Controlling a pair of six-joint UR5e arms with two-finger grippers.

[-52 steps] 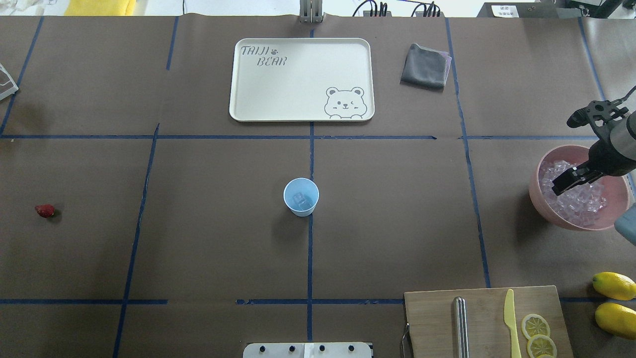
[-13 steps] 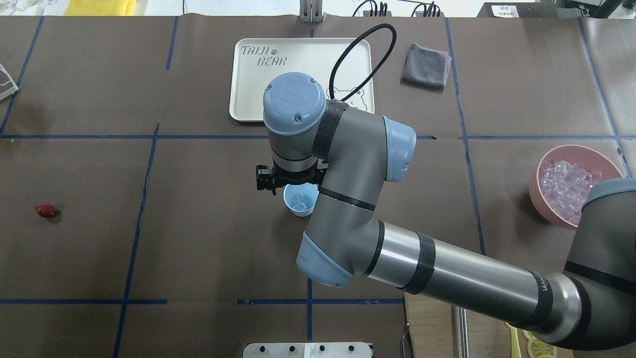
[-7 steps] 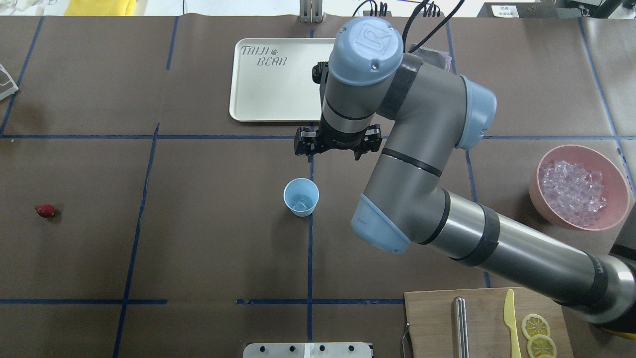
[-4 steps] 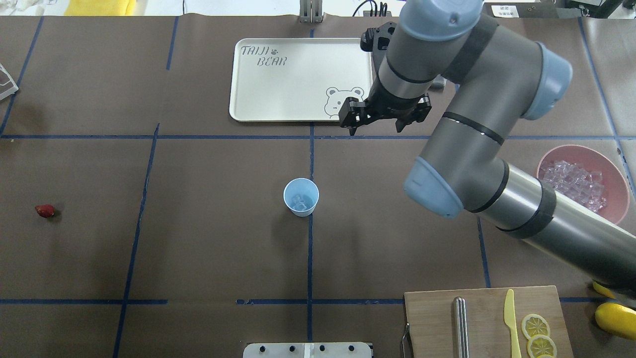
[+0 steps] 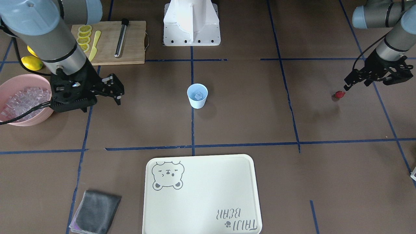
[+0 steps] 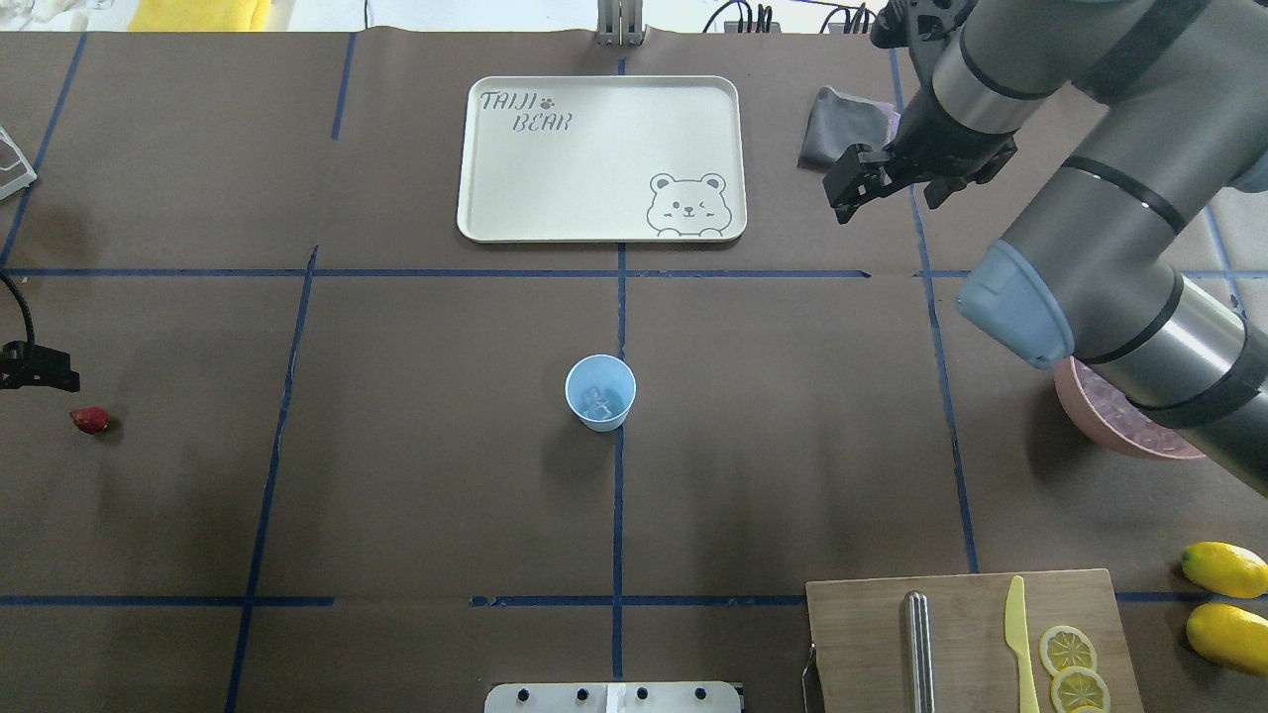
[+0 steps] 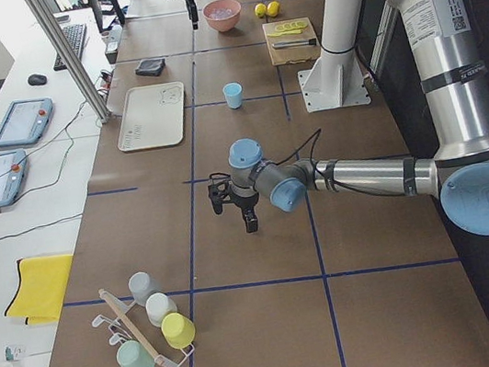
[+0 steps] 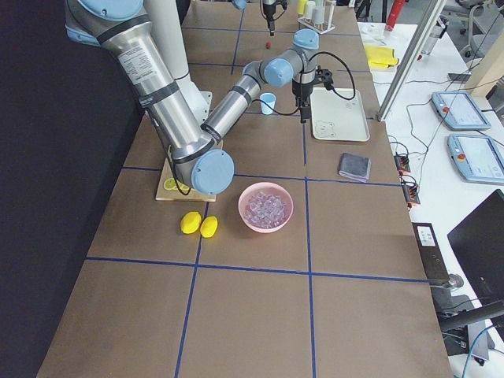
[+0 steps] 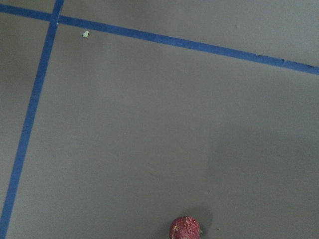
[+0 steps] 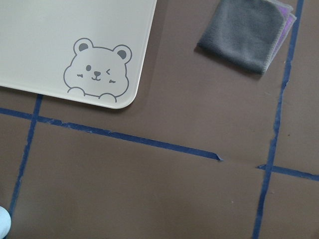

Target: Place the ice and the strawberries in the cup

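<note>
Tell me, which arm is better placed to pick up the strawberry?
Left. The left gripper hovers open right beside the strawberry. The right gripper is at the table's other side, near the grey cloth, well beyond the cup.

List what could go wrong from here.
The strawberry is small and rounded on the bare table. The left gripper, open and not centred over it, could nudge it away instead of clamping it. The cup stands free with ice inside, so a bump on its rim while dropping the berry could tip it.
</note>
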